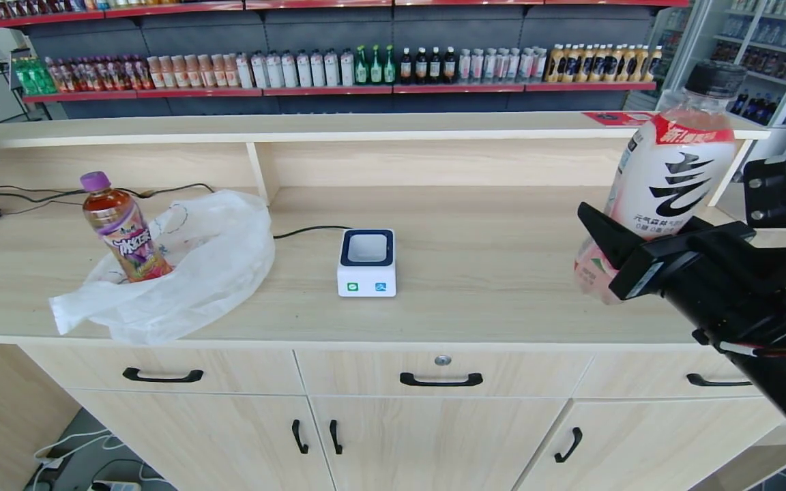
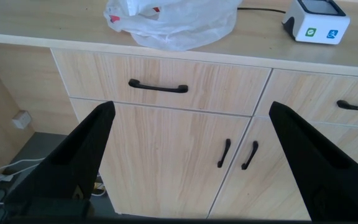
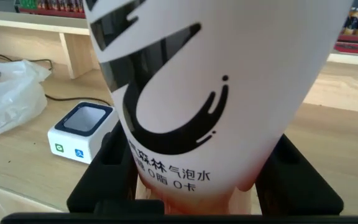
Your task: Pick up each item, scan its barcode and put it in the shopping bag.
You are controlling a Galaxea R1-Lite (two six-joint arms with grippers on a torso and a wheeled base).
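My right gripper (image 1: 615, 256) is shut on a tall bottle (image 1: 666, 177) with a white label and a black cap, held upright above the counter's right side. Up close, that bottle (image 3: 210, 93) stands between my right gripper's fingers (image 3: 294, 171). The white barcode scanner (image 1: 366, 262) sits mid-counter, left of the held bottle. A white plastic shopping bag (image 1: 181, 269) lies on the counter's left, with a purple-capped tea bottle (image 1: 122, 228) leaning in it. My left gripper (image 2: 191, 162) hangs open below the counter, in front of the cabinet doors.
A raised wooden shelf (image 1: 366, 129) runs along the back of the counter (image 1: 488, 266). Black cables (image 1: 304, 232) trail from the scanner and behind the bag. Drawers and cabinet doors with black handles (image 2: 158, 86) line the counter's front.
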